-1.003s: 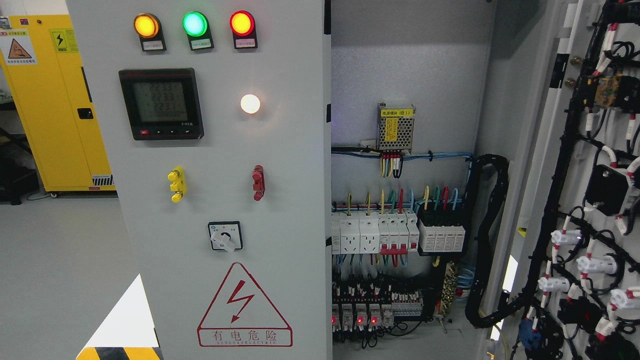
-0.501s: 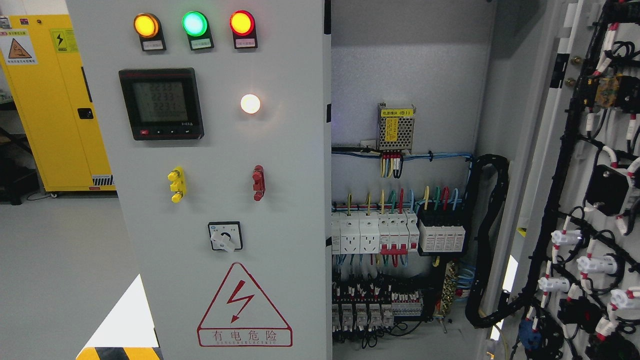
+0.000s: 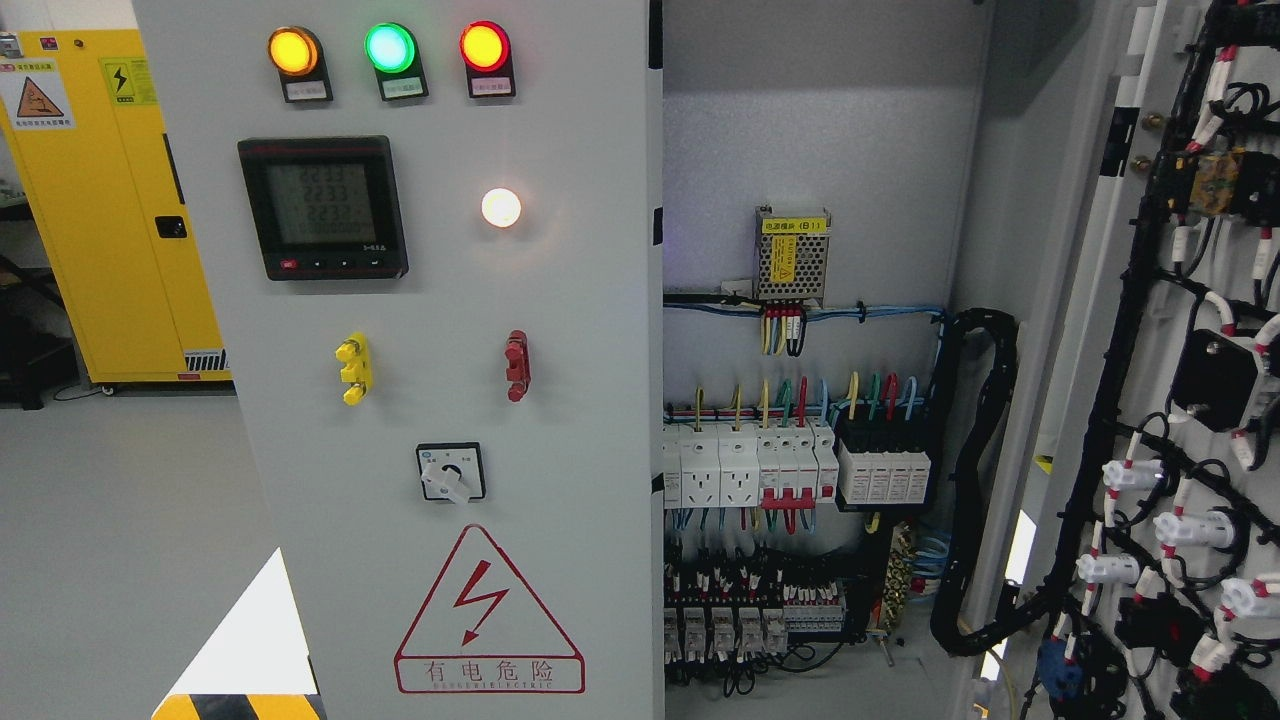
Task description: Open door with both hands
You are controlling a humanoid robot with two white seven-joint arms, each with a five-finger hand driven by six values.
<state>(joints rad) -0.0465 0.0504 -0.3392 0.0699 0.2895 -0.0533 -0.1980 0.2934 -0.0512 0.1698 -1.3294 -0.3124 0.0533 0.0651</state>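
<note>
A grey electrical cabinet fills the head view. Its left door (image 3: 560,300) stands flush, carrying three indicator lamps (image 3: 389,48), a digital meter (image 3: 323,207), a white lamp (image 3: 500,207), yellow (image 3: 352,368) and red (image 3: 516,365) handles, a rotary switch (image 3: 450,472) and a red warning triangle (image 3: 488,615). The right door (image 3: 1110,330) is swung wide open at the picture's right, its inner face covered with black wiring. Between them the cabinet interior (image 3: 810,130) shows breakers (image 3: 745,465) and a power supply (image 3: 791,254). Neither of my hands appears in the picture.
A yellow storage cabinet (image 3: 95,200) stands at the back left on the grey floor (image 3: 110,520). A black cable bundle (image 3: 985,470) hangs along the open door's hinge side. Black-and-yellow hazard tape (image 3: 235,706) marks the floor at the lower left.
The small red lights on the relay row at the cabinet's bottom have gone out. Doors and view are unmoved.
</note>
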